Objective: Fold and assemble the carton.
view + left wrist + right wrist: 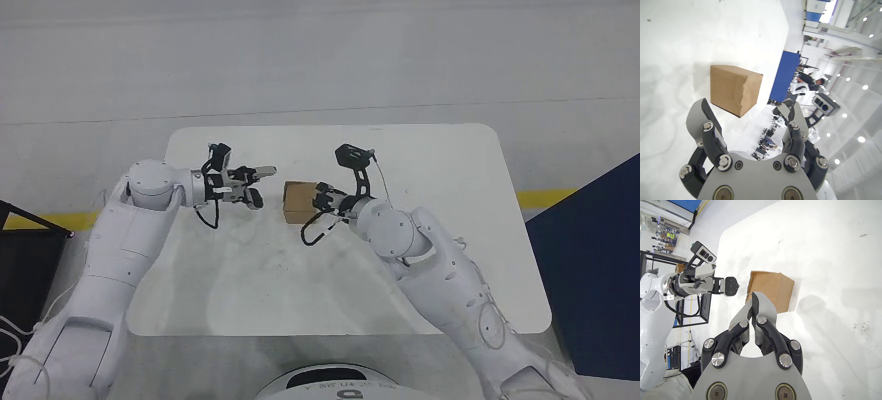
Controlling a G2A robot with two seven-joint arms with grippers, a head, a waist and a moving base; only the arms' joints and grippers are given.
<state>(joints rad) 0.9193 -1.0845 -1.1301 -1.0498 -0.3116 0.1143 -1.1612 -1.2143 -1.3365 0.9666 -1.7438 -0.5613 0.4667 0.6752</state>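
A small brown carton stands as a closed-looking box near the middle of the white table. In the left wrist view the carton has a creased, slightly torn side facing my left gripper, which is open and a short way off from it. In the top view the left gripper is to the carton's left. My right gripper is shut with nothing held, its tips just off the carton; the carton's edge flap looks ragged there. In the top view the right gripper is at the carton's right side.
The table's far edge and rounded corner lie beyond the carton. A blue panel stands off the table's right side. A black frame stands off its left side.
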